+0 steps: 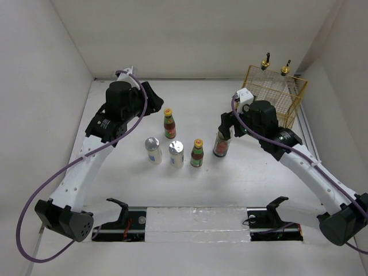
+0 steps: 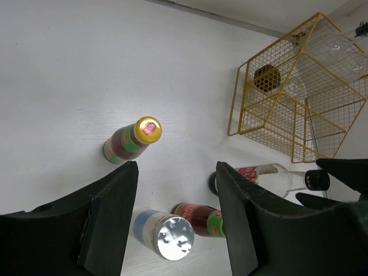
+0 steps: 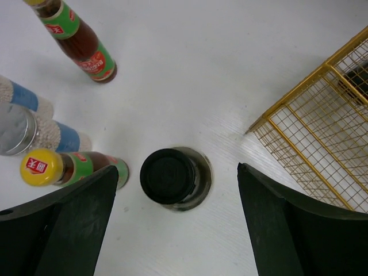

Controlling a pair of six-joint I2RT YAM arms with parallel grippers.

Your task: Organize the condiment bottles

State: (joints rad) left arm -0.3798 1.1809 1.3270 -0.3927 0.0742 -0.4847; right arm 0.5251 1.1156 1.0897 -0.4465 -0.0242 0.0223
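Two yellow-capped sauce bottles (image 1: 169,123) (image 1: 198,153) and two silver-topped shakers (image 1: 153,150) (image 1: 176,154) stand mid-table. The black-knobbed jar (image 1: 221,144) stands to their right. My right gripper (image 1: 228,127) hovers over it, open. In the right wrist view the jar (image 3: 172,178) sits between the wide-apart fingers of that gripper (image 3: 178,171), untouched. Two glass bottles with gold pourers (image 1: 265,60) (image 1: 284,69) stand in the yellow basket (image 1: 293,109). My left gripper (image 1: 154,103) is open and empty, behind the far sauce bottle (image 2: 132,141). Past its fingers (image 2: 177,169) I see a shaker (image 2: 164,233).
The wire basket (image 2: 293,98) stands at the back right, near the right wall. White walls enclose the table on the left, back and right. A rail with both arm bases (image 1: 195,221) runs along the near edge.
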